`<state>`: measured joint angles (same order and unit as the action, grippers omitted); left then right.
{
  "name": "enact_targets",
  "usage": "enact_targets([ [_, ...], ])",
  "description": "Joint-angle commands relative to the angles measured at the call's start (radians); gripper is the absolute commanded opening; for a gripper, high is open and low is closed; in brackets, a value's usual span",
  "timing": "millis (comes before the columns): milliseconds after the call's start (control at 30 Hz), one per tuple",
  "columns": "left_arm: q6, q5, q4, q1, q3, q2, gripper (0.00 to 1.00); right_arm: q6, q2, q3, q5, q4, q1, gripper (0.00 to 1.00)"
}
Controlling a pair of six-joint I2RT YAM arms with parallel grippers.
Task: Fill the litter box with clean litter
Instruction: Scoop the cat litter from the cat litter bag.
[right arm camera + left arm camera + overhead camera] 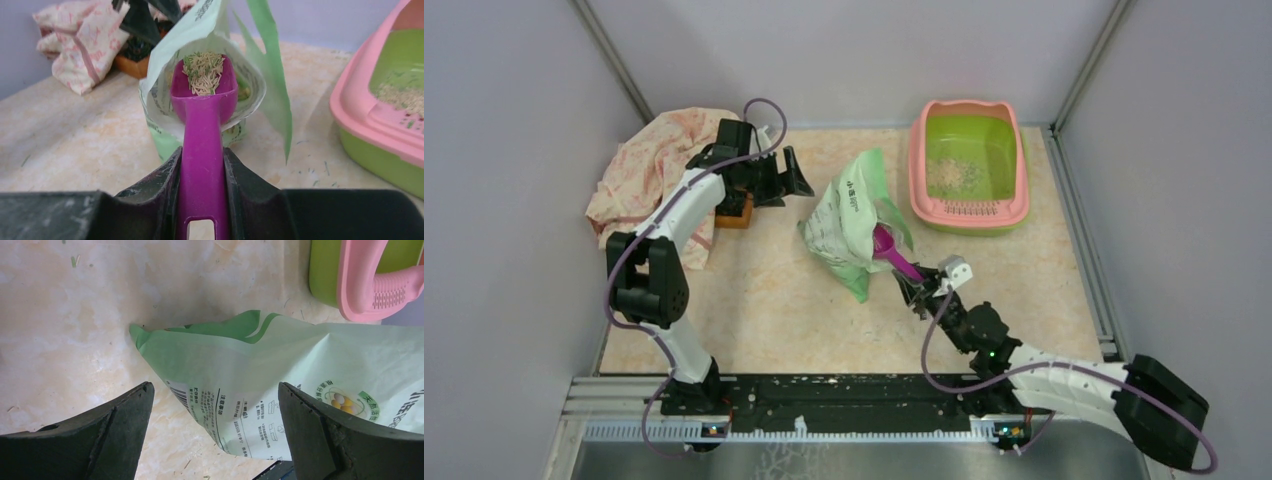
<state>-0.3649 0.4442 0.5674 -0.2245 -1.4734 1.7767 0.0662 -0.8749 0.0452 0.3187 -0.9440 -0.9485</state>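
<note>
Grey walls (514, 100) enclose the beige table (764, 290); from above, the litter box (969, 165) sits far right, a little clean litter (952, 177) in its basin. Left wrist: the left claw (215, 387) gapes wide at the green litter bag (300, 375), gripping nothing. Right wrist: the right claw (202, 152) clamps the purple scoop (202, 130), held level at the bag's mouth, presumably so nothing spills.

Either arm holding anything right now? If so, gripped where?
Right gripper holds the purple scoop by its handle, fingers pinching both sides; the bowl carries litter at the bag's mouth. Left gripper is open, holding nothing.
</note>
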Motion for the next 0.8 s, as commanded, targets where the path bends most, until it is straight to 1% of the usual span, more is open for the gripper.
enact_targets([
  [0, 0.01, -0.004, 0.015, -0.004, -0.043, -0.022, 0.99, -0.059, 0.125, -0.012, 0.057, 0.011, -0.012, 0.0],
  [100, 0.007, -0.001, 0.026, -0.008, -0.068, -0.014, 0.99, -0.097, 0.113, 0.006, 0.056, 0.008, -0.013, 0.0],
  [233, 0.011, -0.016, 0.049, -0.013, -0.098, -0.011, 0.99, -0.091, 0.143, -0.017, 0.049, 0.02, -0.013, 0.0],
  [267, 0.013, -0.022, 0.057, -0.013, -0.102, -0.014, 0.99, -0.087, 0.23, -0.029, 0.046, 0.088, -0.015, 0.0],
  [300, 0.014, -0.024, 0.061, -0.013, -0.103, -0.015, 0.99, -0.081, 0.281, -0.036, 0.047, 0.126, -0.016, 0.0],
  [367, 0.017, -0.029, 0.066, -0.013, -0.101, -0.021, 0.99, -0.074, 0.357, -0.063, 0.07, 0.156, -0.016, 0.0],
  [400, 0.017, -0.033, 0.064, -0.014, -0.099, -0.022, 0.99, -0.074, 0.349, -0.078, 0.092, 0.112, -0.013, 0.0],
  [433, 0.015, -0.032, 0.063, -0.015, -0.1, -0.02, 0.99, -0.082, 0.307, -0.075, 0.101, 0.069, -0.004, 0.0],
  [500, 0.006, -0.024, 0.063, -0.017, -0.105, -0.013, 0.99, -0.101, 0.199, -0.035, 0.084, -0.005, 0.018, 0.0],
  [567, 0.004, -0.027, 0.071, -0.024, -0.115, -0.008, 0.99, -0.103, 0.14, 0.006, 0.059, -0.053, 0.019, 0.0],
  [667, 0.008, -0.039, 0.078, -0.03, -0.123, -0.016, 0.99, -0.095, 0.135, 0.019, 0.041, -0.045, 0.018, 0.0],
  [767, 0.006, -0.039, 0.079, -0.03, -0.125, -0.022, 0.99, -0.098, 0.201, 0.012, 0.043, 0.016, 0.019, 0.0],
])
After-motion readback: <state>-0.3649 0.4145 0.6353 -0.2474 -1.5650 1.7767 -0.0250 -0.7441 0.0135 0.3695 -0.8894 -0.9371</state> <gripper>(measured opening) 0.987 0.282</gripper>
